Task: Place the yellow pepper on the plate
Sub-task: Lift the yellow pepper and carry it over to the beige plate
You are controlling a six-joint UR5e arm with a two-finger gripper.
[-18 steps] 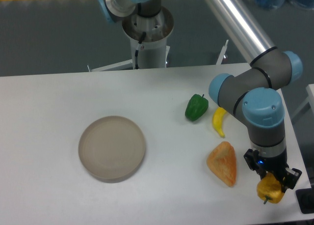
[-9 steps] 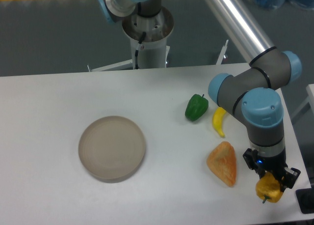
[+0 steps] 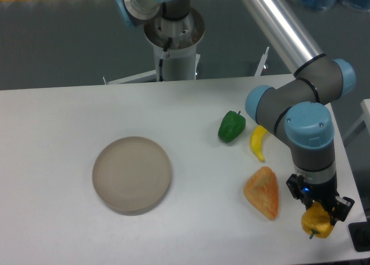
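Claw (image 3: 319, 212) pinching the yellow pepper (image 3: 317, 222) at the worktop's (image 3: 58, 132) near-right corner, well apart from the plate (image 3: 132, 173). Judged best: lift straight up first, clear the orange wedge (image 3: 263, 192), then carry left and release low over the plate's centre.

Gripper (image 3: 319, 214): both black fingers (image 3: 334, 210) visible below wrist housing; pepper (image 3: 316, 221) clamped between tips. Pepper top hidden under fingers; short green stem visible at its lower left. Whether pepper rests on counter (image 3: 58, 132) or is lifted: lifted. Banana (image 3: 258, 143): upper end hidden behind arm elbow. Counter: cut off at left, bottom edges; right corner partly covered by arm. Arm base cut off at top edge; upper link runs out of frame. Dark item at bottom-right edge: cropped, unidentifiable.
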